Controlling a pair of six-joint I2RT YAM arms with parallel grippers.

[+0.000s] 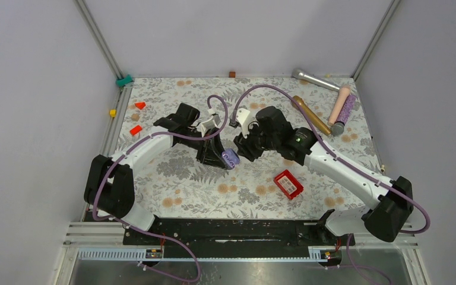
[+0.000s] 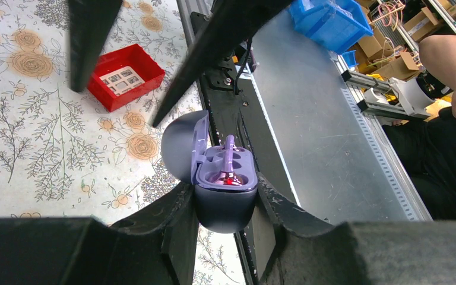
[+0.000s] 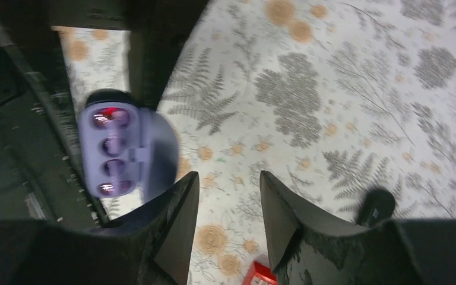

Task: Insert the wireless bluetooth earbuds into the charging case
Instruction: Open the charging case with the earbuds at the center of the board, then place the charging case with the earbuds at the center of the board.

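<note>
**Counts**
- Arms, qty 2: left arm [image 1: 148, 145], right arm [image 1: 344, 166].
- Pale purple oval plastic charging case [image 2: 214, 175], qty 1.
- Pale purple earbuds [image 2: 229, 155] w/ slim stems, qty 2.
- Shallow red plastic tray [image 2: 132, 90], qty 1, w/ a white printed card inside.
- Small red plastic blocks, qty 2 [image 1: 140, 105] [image 1: 135, 129].
- Yellow cube [image 1: 113, 113], brown cube [image 1: 232, 74] and teal plastic piece [image 1: 123, 80], qty 1 each.
- Cylinders, qty 4: silver metal tube [image 1: 314, 79], brown-gold rod [image 1: 312, 114], pink roller [image 1: 339, 102], purple glitter roller [image 1: 345, 113].

**Surface / room**
- Worktop [image 1: 214, 196] has a white cover printed w/ grey ferns and tan roses.
- Pale grey walls [image 1: 231, 35] on three sides, w/ aluminium posts at the far corners.

**Task items**
- Case: dark glossy shell, lighter purple insert, lid swung open to one side. A red glow shows in the well nearest the left jaws.
- Earbuds sit in the case insert, stems pointing away from the left jaws.

**Jaws**
- Left jaws: clamped on the case's lower shell, one on each side, case lifted off the worktop.
- Right jaws: parted, nothing btwn them, tips just beside the open case and aimed at it.
- Tray lies on the worktop near the right jaws, on their near side. Blocks lie well apart from the left jaws, cylinders well beyond the right jaws.
</note>
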